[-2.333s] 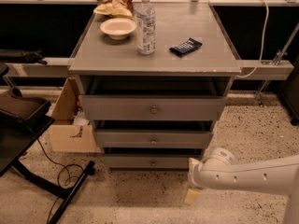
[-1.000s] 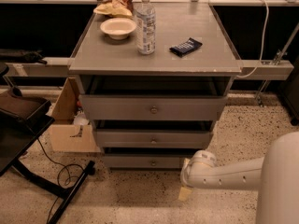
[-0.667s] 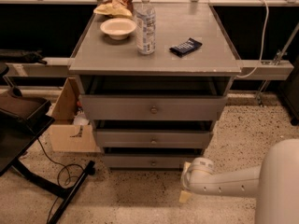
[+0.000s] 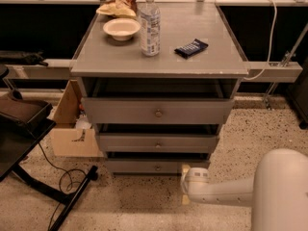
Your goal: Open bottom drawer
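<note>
Judging by how the fronts sit, the opening has not begun. The short grey wooden bottom drawer (image 4: pixel 130 166), lowest of three in the grey cabinet (image 4: pixel 120 57) and just above the speckled floor (image 4: pixel 144 201), shows no inside, only a dark slit along its upper edge. Its small round metal knob (image 4: pixel 157 167), at the centre of the front, is untouched. Everything is left to do: reaching the knob, closing on it and pulling straight out.

The robot's white gripper (image 4: pixel 186 186) sits low, just off the bottom drawer's front right corner, at the end of the pale arm (image 4: pixel 226 191). It appears to touch neither knob nor front and holds nothing visible. It is fully open. It probably needs to move left toward the front's centre.

On the cabinet top, a clear plastic bottle (image 4: pixel 150 25) stands near the middle, a cream round bowl (image 4: pixel 121 29) toward the back left corner and a dark flat packet (image 4: pixel 191 48) toward the right edge.
</note>
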Controlling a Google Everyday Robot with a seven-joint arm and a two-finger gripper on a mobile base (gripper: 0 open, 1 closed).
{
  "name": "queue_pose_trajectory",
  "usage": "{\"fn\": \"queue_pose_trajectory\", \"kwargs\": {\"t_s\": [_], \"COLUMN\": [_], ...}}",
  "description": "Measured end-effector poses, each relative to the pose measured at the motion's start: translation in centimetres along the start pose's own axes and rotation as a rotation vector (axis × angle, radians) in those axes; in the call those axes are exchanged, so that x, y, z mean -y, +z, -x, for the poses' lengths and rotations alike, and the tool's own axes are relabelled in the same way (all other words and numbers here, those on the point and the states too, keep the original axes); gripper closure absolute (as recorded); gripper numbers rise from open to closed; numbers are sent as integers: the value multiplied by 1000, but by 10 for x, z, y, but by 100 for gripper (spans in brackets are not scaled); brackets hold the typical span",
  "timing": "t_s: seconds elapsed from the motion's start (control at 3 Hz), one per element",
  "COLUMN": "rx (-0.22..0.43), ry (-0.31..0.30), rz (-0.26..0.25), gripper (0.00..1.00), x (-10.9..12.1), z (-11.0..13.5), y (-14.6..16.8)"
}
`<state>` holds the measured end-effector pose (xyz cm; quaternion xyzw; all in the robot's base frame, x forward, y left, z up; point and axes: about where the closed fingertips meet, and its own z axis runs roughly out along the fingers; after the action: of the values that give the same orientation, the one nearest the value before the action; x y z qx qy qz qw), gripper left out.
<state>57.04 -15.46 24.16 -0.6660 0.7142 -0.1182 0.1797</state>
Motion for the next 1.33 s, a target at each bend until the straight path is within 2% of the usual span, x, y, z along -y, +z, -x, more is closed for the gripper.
{"fn": "queue_pose_trajectory", "kwargs": {"t_s": [0.33,0.67,1.0,1.33], "rx": [-50,-98,-117,-161], "ry": [-75,-158,-176,-275], "rz": [-42,-52,-8,43], "gripper": [0,0,0,0], "x": [22,64,83,96], "z": [2,9,13,13], "y": [22,53,74,104]}}
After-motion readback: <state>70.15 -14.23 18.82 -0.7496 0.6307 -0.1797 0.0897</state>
